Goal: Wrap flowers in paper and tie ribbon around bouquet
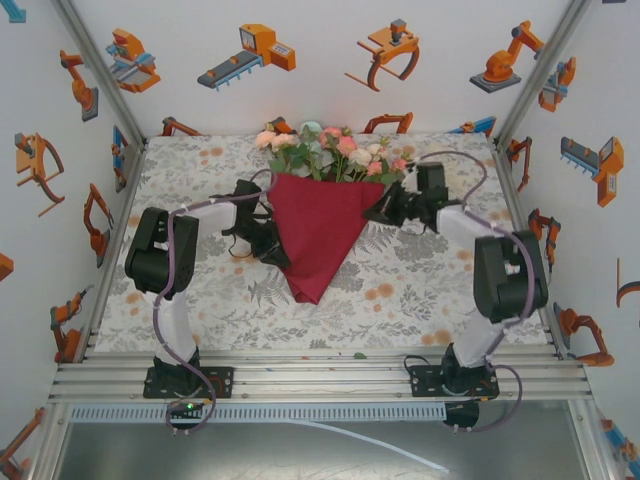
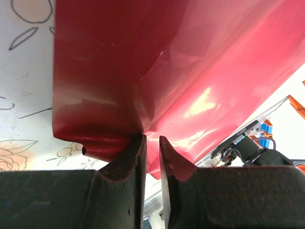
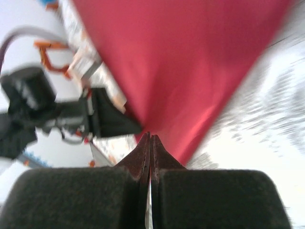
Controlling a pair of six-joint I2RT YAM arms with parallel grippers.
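The paper lies in the middle of the patterned bench, folded into a dark red cone. Its wide mouth is at the far side and its point is toward the near edge. The flowers stick out of the mouth at the far end, pink, peach and cream blooms over green leaves, with their stems hidden inside the cone.

The left tool sits against the cone's left edge, about halfway along it. In the left wrist view, the left tool has its fingers drawn close with a narrow slit between them. The paper puckers into creases that meet at the tips, so it is clamped on a fold of the sheet. The glossy sheet hangs above the bench, its lower left corner curled.

The right tool is above the cone's right edge near the mouth, just beside the lowest leaves. The right wrist view is blurred. There the right tool has its fingers pressed flat together, and the paper narrows down beyond their tips. It is shut on nothing, moving fast above the sheet. The bench shows to the right of the sheet.
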